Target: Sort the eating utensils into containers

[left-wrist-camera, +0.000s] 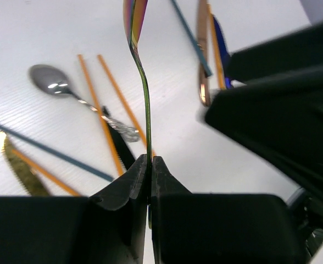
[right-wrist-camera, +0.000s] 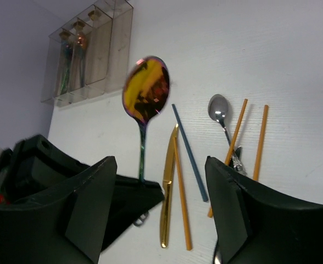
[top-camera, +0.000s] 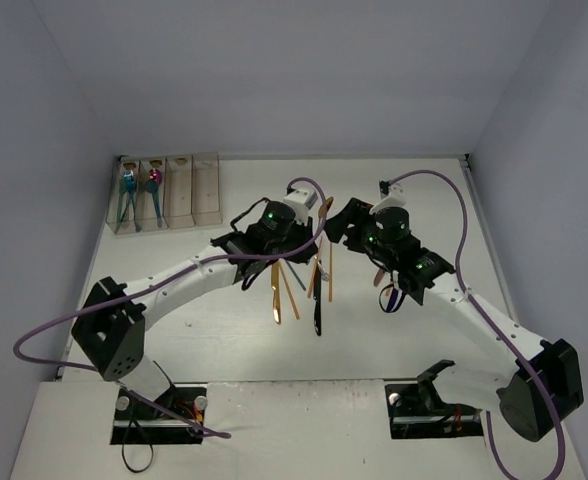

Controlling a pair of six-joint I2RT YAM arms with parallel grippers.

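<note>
**Containers** [top-camera: 164,190]: four clear bins joined in a row, at the far left corner of your surface [top-camera: 414,190].
- Leftmost bin: holds a teal utensil [top-camera: 128,185].
- Second bin: holds a pink-headed utensil [top-camera: 154,180].

**Iridescent spoon** [right-wrist-camera: 146,88]: gold-pink bowl with a purple rim and a thin greenish handle. It is raised off the surface near the middle, bowl uppermost.

**Your left hand** [left-wrist-camera: 150,165]: clamped tight on the lower end of that handle.

**Your right hand** [right-wrist-camera: 160,168]: fingers spread wide, gripping nothing, close beside the left hand.

**Lying on the surface beneath:**
- silver spoon [right-wrist-camera: 218,107]
- gold knife [right-wrist-camera: 167,187]
- orange sticks [right-wrist-camera: 259,143]
- blue stick [right-wrist-camera: 189,151]
</note>
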